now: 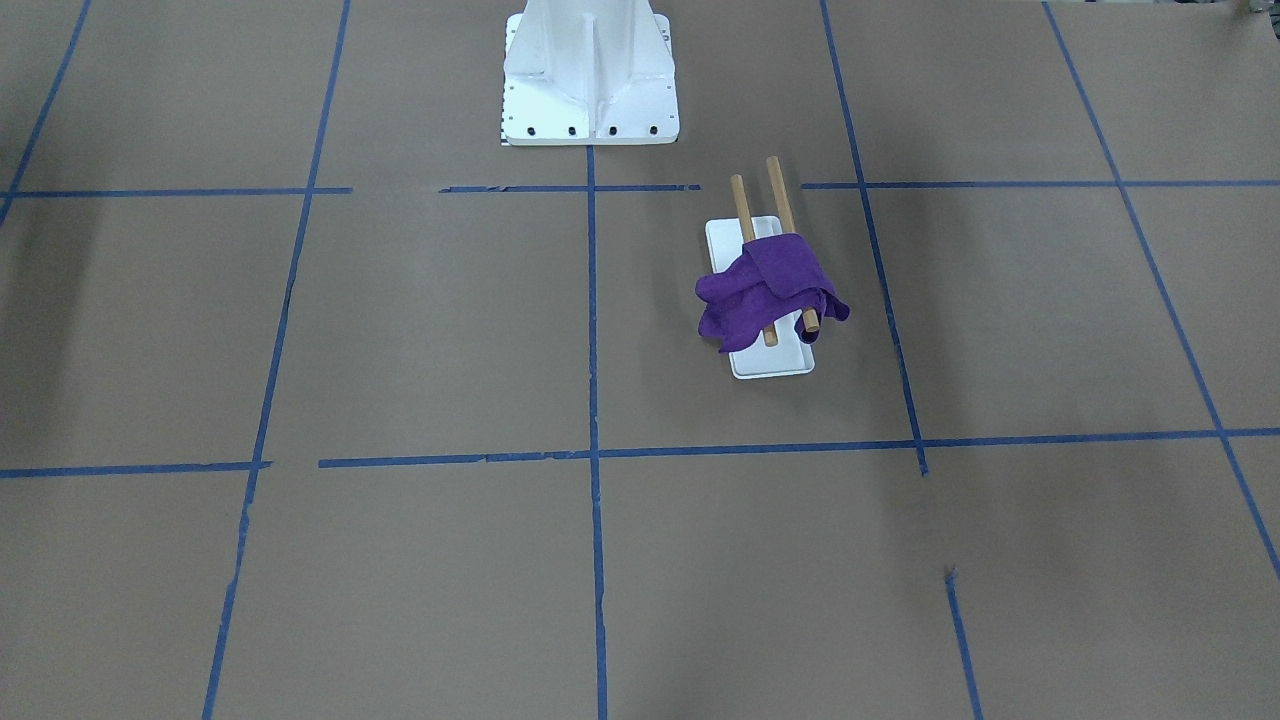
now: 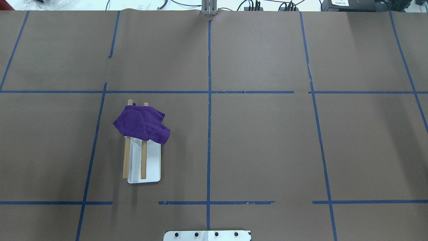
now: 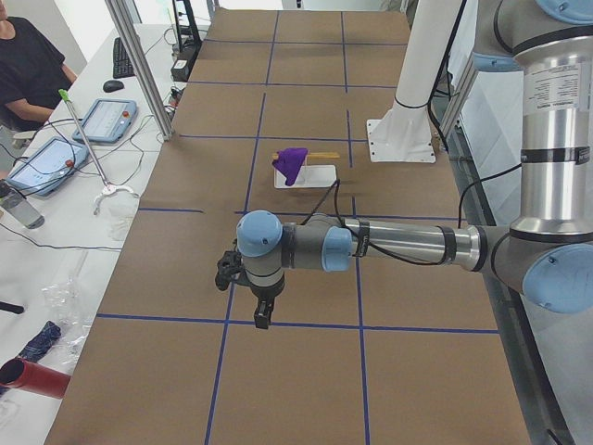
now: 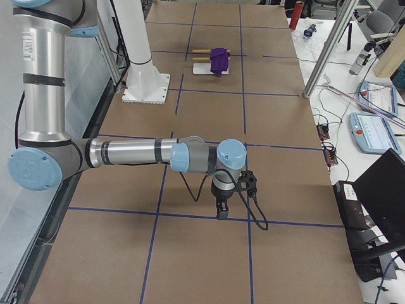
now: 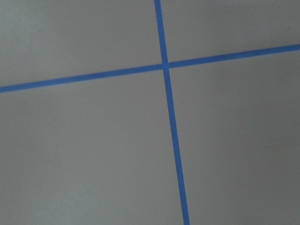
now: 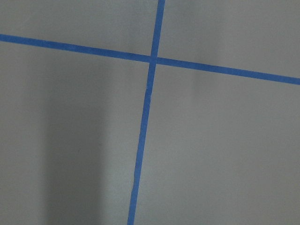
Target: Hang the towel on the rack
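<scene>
Two-dowel rack point(image 2: 143, 160) draped with purple towel point(image 2: 140, 123), tray point(image 2: 153, 164) beneath, left hand point(image 3: 263, 318) and right hand point(image 4: 221, 213) openness indiscernible

We see a counter point(image 2: 267, 150) papered in brown and ruled into squares by blue tape point(image 2: 209, 134). In the left side view, a white bench point(image 3: 28, 269) at nine o'clock carries two tablets point(image 3: 107, 120), a keyboard point(image 3: 122, 57) and a mouse point(image 3: 113, 85). A metal post point(image 3: 142, 65) rises at eleven o'clock.

Purple towel point(image 2: 142, 125) hides part of the rack point(image 2: 152, 165); left gripper point(image 3: 263, 318) and right gripper point(image 4: 221, 212) show too small to judge.
</scene>
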